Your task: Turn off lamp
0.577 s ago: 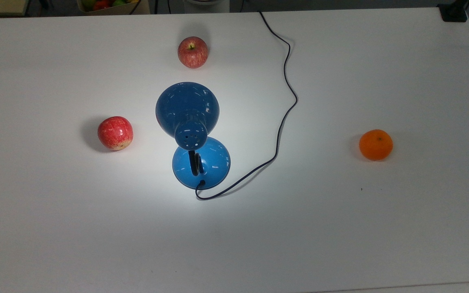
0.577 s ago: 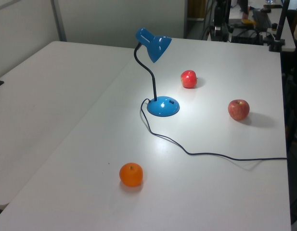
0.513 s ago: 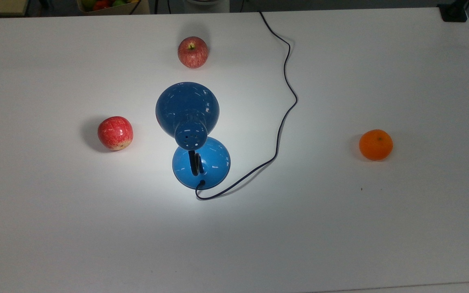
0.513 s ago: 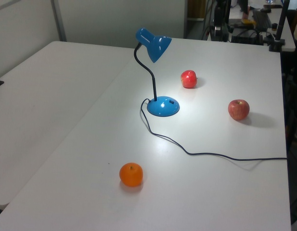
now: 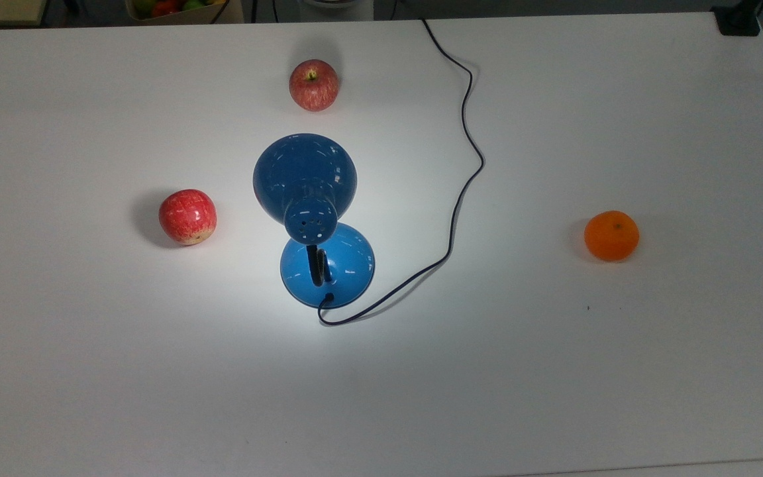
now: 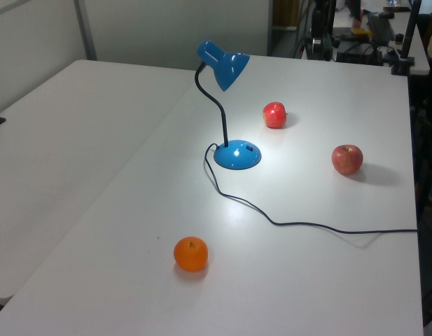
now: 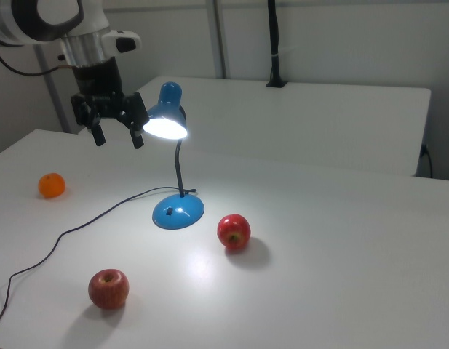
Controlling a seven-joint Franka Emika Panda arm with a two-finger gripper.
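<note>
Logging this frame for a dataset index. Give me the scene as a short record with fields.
lamp: blue lamp, lit, bright pool on the table
cord: black cord trails from the base to the table edge
fruit: two apples, one orange
tool: tool open, in the air at the right view's left of the shade, holding nothing

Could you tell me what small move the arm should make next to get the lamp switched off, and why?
Probably lower the open gripper toward the lamp base: the shade glows, the gripper hangs high beside it, and a small dark switch-like mark sits on the base.
</note>
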